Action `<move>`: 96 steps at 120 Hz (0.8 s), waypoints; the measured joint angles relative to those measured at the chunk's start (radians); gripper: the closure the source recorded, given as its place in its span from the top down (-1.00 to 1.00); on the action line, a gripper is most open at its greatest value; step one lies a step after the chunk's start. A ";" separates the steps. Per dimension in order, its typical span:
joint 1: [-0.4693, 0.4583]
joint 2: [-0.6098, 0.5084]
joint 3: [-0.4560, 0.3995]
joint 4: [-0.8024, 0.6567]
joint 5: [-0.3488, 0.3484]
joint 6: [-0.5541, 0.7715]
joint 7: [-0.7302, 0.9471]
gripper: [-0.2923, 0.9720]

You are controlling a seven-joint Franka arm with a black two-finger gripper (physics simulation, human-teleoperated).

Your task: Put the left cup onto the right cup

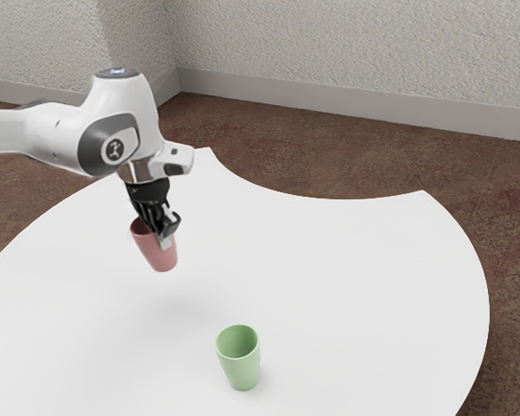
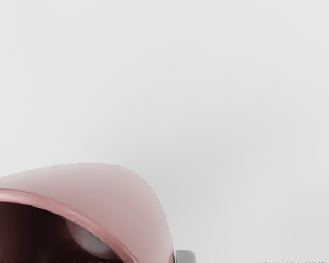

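Holding pink cup (image 1: 159,255) aloft, green cup (image 1: 239,359) apart

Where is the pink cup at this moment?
In the exterior view the pink cup hangs in the gripper, clear of the table, left of centre; the green cup stands on the table, lower and further to that view's right.

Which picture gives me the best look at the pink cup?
The exterior view: the whole pink cup shows there, tilted, held at its rim by the fingers above the table. The wrist view catches part of its rim and wall, very near.
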 joint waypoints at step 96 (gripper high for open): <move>-0.140 -0.085 -0.049 -0.011 -0.008 -0.101 -0.002 -0.70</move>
